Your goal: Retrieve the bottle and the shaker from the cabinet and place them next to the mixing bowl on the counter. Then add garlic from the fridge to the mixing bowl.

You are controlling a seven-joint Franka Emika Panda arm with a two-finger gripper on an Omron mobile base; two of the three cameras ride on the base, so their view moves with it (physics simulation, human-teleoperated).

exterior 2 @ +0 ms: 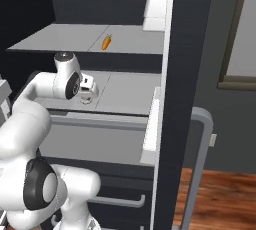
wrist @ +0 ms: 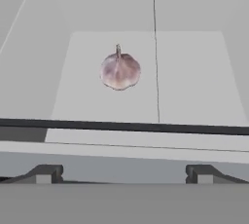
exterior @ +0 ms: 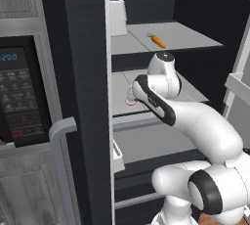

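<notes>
The gripper (wrist: 121, 172) hangs nearest, its fingertips (wrist: 47, 173) spread wide and released, nothing between them, poised above the fridge's middle shelf (wrist: 194, 82). This shelf is pale grey and flat, edged by a dark front rail. On it, beyond the rail, sits the garlic (wrist: 120, 70), a pinkish bulb lying on its side, stem tip pointing toward the fridge's back wall. One shelf above the garlic lies a carrot (exterior: 157, 40). The fridge interior is dark; its door (exterior 2: 177, 99) stands open.
</notes>
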